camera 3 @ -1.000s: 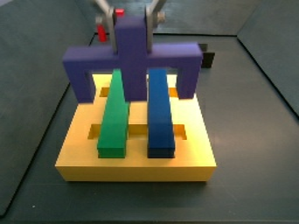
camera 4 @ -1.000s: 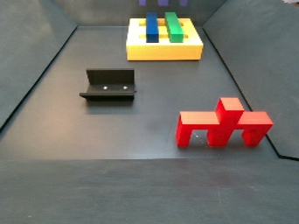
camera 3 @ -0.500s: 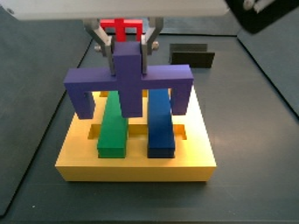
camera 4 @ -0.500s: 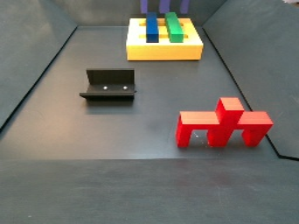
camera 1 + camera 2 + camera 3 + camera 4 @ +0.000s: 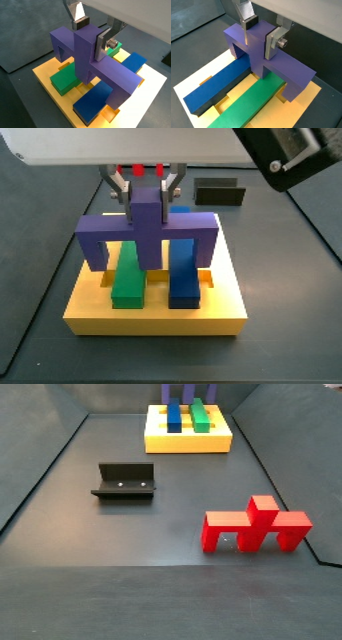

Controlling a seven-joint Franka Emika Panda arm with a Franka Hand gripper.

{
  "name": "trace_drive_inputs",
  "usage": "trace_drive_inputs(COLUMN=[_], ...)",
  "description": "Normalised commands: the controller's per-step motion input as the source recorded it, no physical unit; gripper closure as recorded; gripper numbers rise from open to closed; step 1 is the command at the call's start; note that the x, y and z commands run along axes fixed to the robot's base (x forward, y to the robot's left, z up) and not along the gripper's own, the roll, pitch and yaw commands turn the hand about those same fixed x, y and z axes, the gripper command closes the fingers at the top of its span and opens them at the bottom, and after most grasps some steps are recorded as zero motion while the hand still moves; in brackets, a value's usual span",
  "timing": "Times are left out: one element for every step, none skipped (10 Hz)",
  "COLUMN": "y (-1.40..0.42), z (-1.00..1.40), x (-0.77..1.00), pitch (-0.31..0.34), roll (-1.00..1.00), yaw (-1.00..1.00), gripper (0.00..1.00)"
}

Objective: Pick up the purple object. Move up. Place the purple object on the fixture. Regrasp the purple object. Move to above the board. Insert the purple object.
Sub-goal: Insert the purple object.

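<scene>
Change: against the side views of a moment ago, the purple blocky arch-shaped piece (image 5: pixel 147 233) has been lowered over the large yellow slotted board (image 5: pixel 154 313) and now hangs square over its middle, legs straddling the two bars.
Meaning: the carry to above the board looks done; insertion is probably next, though the legs are not yet seated.
Left of the jaws: one purple leg hangs outside the long green bar (image 5: pixel 127 278), over the yellow edge.
Jaws: the gripper (image 5: pixel 93 37) pinches the raised central stub of the purple piece, one silver finger (image 5: pixel 272 42) flat on each side face, closed only as far as the stub's width allows.
Below the jaws: the green bar and the long blue bar (image 5: pixel 221 87) lie side by side under the arch.
Right of the jaws: the other leg hangs outside the blue bar.
Gap: whether the leg tips already touch the board is hard to judge; they seem just clear.
Beyond the jaws: the small dark box-like fixture (image 5: pixel 126 481) stands bare, well apart, as does a red pronged piece (image 5: pixel 257 527).
</scene>
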Motion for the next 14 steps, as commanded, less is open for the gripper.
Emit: trace_drive_inputs(y=[-0.01,-0.04,-0.04,-0.01,0.0,0.0,0.0,-0.03,-0.07,-0.05,-0.01,0.0,0.0,0.0], z=[-0.03,-0.06,-0.05,-0.11,-0.19,-0.29,-0.26,-0.22,-0.18,-0.14,-0.13,-0.11,-0.11,-0.12], x=[0.17,0.19,0.18,0.07,0.0,0.0,0.0,0.0,0.11,0.17,0.15,0.15,0.16,0.14], pitch=[0.0,-0.003,-0.001,-0.01,-0.019,-0.034,-0.044,-0.04,-0.027,-0.003,0.0,0.0,-0.003,-0.034], roll=[-0.02,-0.04,-0.03,0.0,0.0,0.0,0.0,0.0,0.0,0.0,0.0,0.0,-0.04,-0.07], yaw=[0.13,0.11,0.09,0.03,0.0,0.0,0.0,0.0,0.0,0.0,0.0,0.0,0.0,0.0], gripper=[1.0,1.0,1.0,1.0,1.0,1.0,1.0,1.0,1.0,1.0,1.0,1.0,1.0,1.0])
